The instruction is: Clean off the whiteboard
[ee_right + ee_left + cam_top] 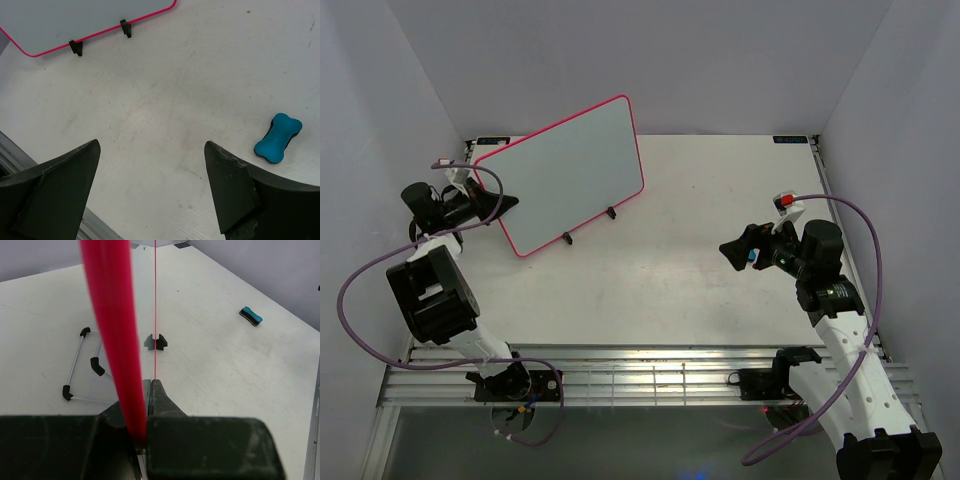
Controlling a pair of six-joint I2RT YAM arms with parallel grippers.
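the left gripper (145, 412) is clenched on the whiteboard (570, 175). its two dark fingers (167, 407) press from either side against the board's pink-red frame (112, 315), which rises straight up out of the grip in the wrist view. from above, the hold sits on the board's short left edge. just ahead of this gripper, past the fingertips, a black foot (155, 341) of the board rests on the desk (700, 300). to the left of the frame, a thin rod stand (82, 365) with black corner caps lies on the desk; i cannot tell whether it joins the board. farther ahead and off to the right, well apart from this gripper, a small blue eraser (251, 316) lies flat on the desk.

the right gripper (150, 170) is released, its fingers spread wide apart and hanging over the desk. the eraser, bone-shaped with a dark underside, lies just beyond and to the right of the right-hand finger, apart from it. far ahead and to the left of this gripper the whiteboard stands on the desk, leaning back, with its long lower edge carried on that black foot and a second one beside it. the face turned toward the right gripper is plain white inside the rounded pink-red frame. from above, the board sits at the far left of the desk, well apart from the right gripper.
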